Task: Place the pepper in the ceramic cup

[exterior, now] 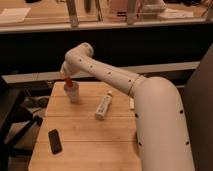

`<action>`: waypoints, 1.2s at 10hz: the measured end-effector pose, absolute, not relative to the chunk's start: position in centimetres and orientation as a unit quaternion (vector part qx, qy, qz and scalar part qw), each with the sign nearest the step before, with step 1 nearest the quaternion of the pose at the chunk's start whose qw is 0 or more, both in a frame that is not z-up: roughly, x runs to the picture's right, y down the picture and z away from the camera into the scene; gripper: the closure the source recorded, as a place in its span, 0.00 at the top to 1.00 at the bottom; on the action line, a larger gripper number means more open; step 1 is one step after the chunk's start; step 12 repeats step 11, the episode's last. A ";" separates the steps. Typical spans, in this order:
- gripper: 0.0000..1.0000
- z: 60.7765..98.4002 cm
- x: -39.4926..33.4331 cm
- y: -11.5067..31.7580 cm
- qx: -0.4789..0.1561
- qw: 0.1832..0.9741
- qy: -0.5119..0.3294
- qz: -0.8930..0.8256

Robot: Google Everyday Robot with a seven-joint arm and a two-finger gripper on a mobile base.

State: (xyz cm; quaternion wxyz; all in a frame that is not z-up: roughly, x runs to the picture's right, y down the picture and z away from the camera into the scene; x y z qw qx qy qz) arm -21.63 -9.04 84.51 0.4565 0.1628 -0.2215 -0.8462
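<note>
The claw (66,79) above the ceramic cup (72,92) is hidden behind the arm (107,75).

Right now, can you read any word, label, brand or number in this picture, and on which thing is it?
None is readable.
Bottle on the table: label too blurred.
Dark phone: no text visible.
Cup, under the claw holding the pepper: plain.

A red-orange pepper (68,80) pokes upright from the mouth of a pale ceramic cup (73,93) standing near the table's far left edge, apparently held from above by the gripper (65,76).
</note>
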 end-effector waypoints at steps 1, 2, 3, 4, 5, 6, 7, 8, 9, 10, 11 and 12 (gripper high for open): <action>0.54 84.8 -21.7 -8.8 0.162 0.453 -0.220 -0.849; 0.64 85.1 -21.7 -8.7 0.160 0.451 -0.219 -0.850; 0.75 85.4 -21.6 -8.5 0.159 0.450 -0.218 -0.851; 0.80 85.7 -21.4 -8.5 0.158 0.450 -0.216 -0.852; 0.80 85.9 -21.3 -8.5 0.158 0.449 -0.215 -0.852; 0.80 86.1 -21.2 -8.4 0.158 0.450 -0.215 -0.853; 0.80 86.3 -21.0 -8.2 0.158 0.450 -0.215 -0.852; 0.80 86.4 -21.0 -8.1 0.159 0.449 -0.216 -0.852; 0.80 86.3 -21.1 -8.0 0.161 0.447 -0.218 -0.852; 0.80 86.2 -21.1 -8.0 0.162 0.446 -0.219 -0.853; 0.80 86.0 -21.0 -8.2 0.161 0.446 -0.218 -0.853; 0.80 86.0 -21.0 -8.2 0.161 0.446 -0.218 -0.853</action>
